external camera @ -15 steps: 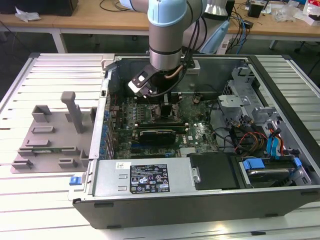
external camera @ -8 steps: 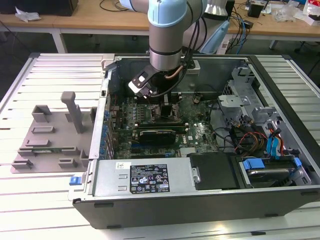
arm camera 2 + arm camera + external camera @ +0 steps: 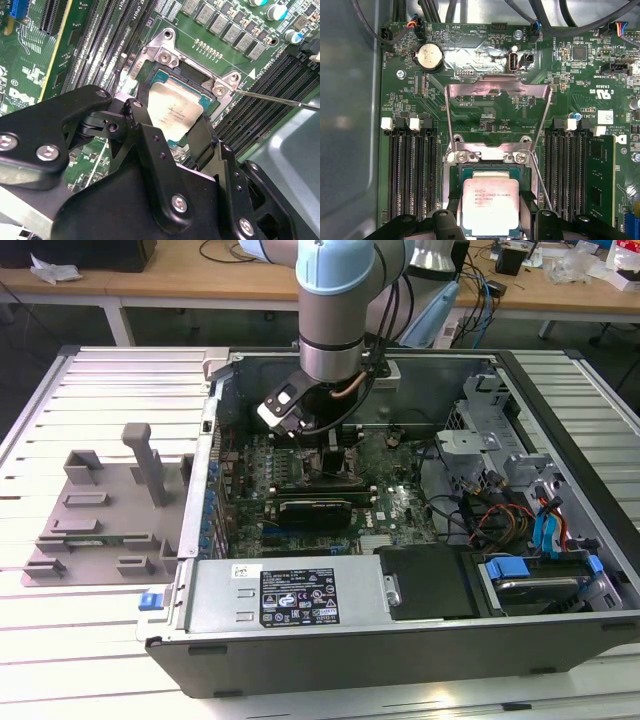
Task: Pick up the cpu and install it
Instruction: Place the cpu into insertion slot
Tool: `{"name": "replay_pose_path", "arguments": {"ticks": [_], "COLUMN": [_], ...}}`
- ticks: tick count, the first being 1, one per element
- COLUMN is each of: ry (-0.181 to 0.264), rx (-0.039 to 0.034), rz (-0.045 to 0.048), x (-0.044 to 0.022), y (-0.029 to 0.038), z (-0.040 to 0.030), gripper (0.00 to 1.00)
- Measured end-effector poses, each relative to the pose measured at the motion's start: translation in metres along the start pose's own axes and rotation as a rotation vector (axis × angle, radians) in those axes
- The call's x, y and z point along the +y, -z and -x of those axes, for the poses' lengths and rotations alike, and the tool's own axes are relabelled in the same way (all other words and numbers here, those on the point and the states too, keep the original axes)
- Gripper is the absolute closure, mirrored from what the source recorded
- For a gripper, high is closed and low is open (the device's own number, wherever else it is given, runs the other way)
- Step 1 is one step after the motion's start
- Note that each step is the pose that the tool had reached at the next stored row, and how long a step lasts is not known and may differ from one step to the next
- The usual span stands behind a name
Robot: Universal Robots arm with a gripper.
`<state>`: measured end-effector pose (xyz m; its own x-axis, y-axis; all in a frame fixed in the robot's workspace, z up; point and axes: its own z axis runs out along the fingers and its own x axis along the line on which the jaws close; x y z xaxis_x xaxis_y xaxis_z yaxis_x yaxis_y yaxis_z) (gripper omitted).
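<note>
exterior view: high, far, above open case (image 3: 400, 645) | both wrist views: close — share cpu (image 3: 175, 112) (image 3: 490, 207)

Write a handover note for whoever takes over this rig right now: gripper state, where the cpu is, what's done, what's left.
Gripper: shut on the cpu, holding two opposite edges, inside the open computer case.
Cpu: directly at the socket on the motherboard, metal top up. Whether it is fully seated cannot be told.
Done: cpu picked up and brought to the socket. The retention frame stands flipped open.
Left: cpu not yet released, and retention frame not yet closed over it.
</note>
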<state>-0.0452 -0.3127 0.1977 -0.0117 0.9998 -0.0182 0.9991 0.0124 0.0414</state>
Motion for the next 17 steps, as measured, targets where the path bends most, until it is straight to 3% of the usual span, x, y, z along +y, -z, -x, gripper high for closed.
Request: {"name": "replay_pose_path", "arguments": {"ticks": [16,17], "ry": [-0.008,-0.007], "rx": [0.0007,0.0000], "rz": [0.0004,-0.0002], "x": [0.0011,0.0010], "y": [-0.0024,-0.0021], "z": [-0.0002,0.0000], "gripper": [0.45,0.38]}}
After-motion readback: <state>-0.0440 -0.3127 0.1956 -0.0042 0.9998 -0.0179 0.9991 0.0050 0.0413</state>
